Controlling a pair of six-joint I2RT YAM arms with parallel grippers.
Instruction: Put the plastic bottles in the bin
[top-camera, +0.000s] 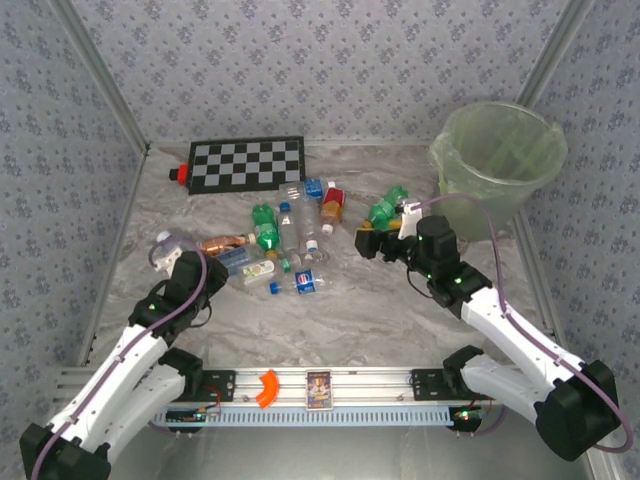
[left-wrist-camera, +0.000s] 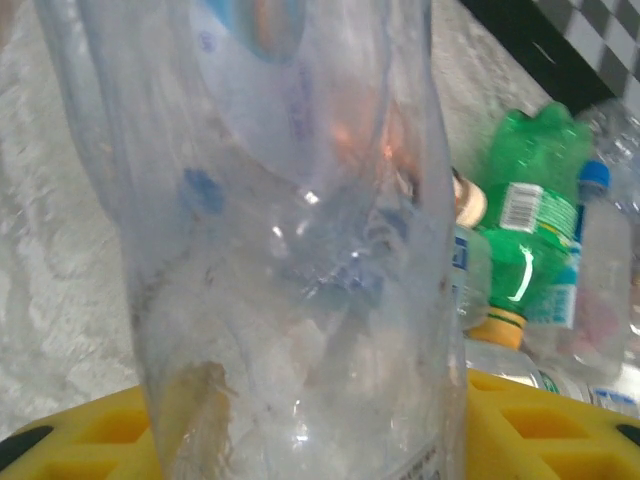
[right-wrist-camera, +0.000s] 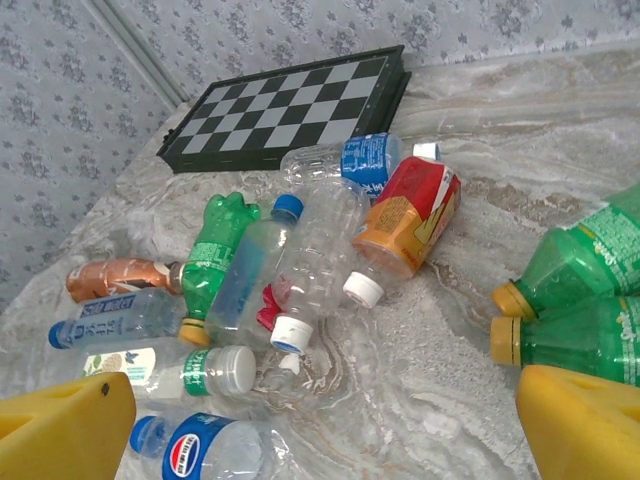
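Several plastic bottles (top-camera: 285, 240) lie in a loose pile in the middle of the table. My left gripper (left-wrist-camera: 300, 430) is shut on a clear bottle (left-wrist-camera: 290, 250) with a blue label, which stands between the yellow fingers (left-wrist-camera: 540, 420). From above, that gripper (top-camera: 212, 262) sits at the pile's left edge. My right gripper (right-wrist-camera: 325, 430) hangs open over bare table, its fingers (right-wrist-camera: 60, 430) wide apart. Two green bottles (right-wrist-camera: 585, 300) lie just right of it. From above, the right gripper (top-camera: 375, 240) is beside those green bottles (top-camera: 385, 212). The pale-green bin (top-camera: 497, 160) stands at the far right.
A black-and-white checkerboard (top-camera: 245, 163) lies flat at the back, with a small red block (top-camera: 179, 174) at its left end. An orange bottle with a red label (right-wrist-camera: 405, 215) and a blue-labelled bottle (right-wrist-camera: 205, 455) lie near the right gripper. Patterned walls enclose the table.
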